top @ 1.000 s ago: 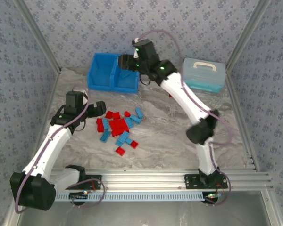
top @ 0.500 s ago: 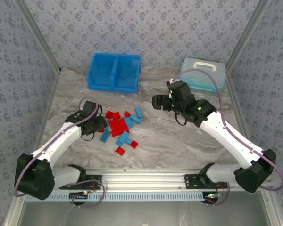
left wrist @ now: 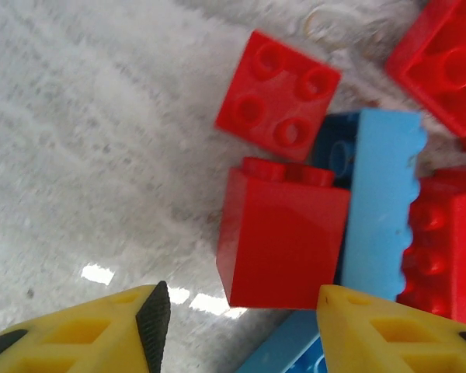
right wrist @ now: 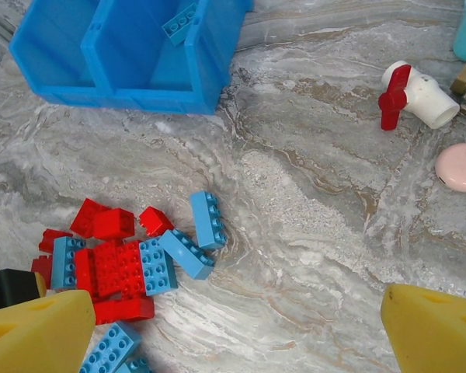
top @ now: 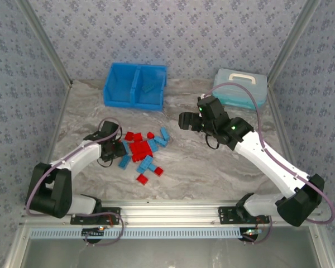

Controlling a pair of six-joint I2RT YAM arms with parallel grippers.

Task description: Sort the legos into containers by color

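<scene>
Left pincer (left wrist: 241, 303) half-open, gripping nothing — red brick (left wrist: 283, 233) lies just ahead; push forward, centre it, then close. Right pincer (right wrist: 238, 311) gapes wide, empty.

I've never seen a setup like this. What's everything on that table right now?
bin: one, bright blue, two compartments, far side left of centre.
lone brick: one, light blue, in the bin's right compartment.
brick pile: about twenty, red and light blue, middle-left.
lidded box: one, pale teal, far right.
valve-like piece: one, white and red, near the lidded box.
disc: one, pink, beside it.
table: one, grey marbled.
left claw: one, yellow-tipped, open around a red brick at the pile's edge.
right claw: one, yellow-tipped, open, above the table right of the pile.
</scene>
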